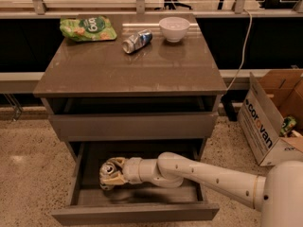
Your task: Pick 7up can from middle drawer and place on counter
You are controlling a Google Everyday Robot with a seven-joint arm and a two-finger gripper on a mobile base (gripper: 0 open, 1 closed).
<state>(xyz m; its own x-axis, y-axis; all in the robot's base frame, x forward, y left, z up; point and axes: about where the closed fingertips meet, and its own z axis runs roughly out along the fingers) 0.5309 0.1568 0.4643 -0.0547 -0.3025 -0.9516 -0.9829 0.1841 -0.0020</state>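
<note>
reaches in from the lower right with a white arm (213, 178), deep into the open middle drawer (137, 213). clasps the 7up can (106, 175) in the tool (112, 171), one finger above and one below, over the left part of the drawer's dark floor. shows the can's silver top tilted toward the camera. cannot tell whether lifted or resting. holds, on the surface (128, 72) above, a green bag (87, 28), a blue-and-silver can (137, 40) on its side and a white bowl (174, 28), all near the back edge.

7up can (107, 169) half hidden in gripper (111, 173) clasp, middle drawer (142, 213)
</note>
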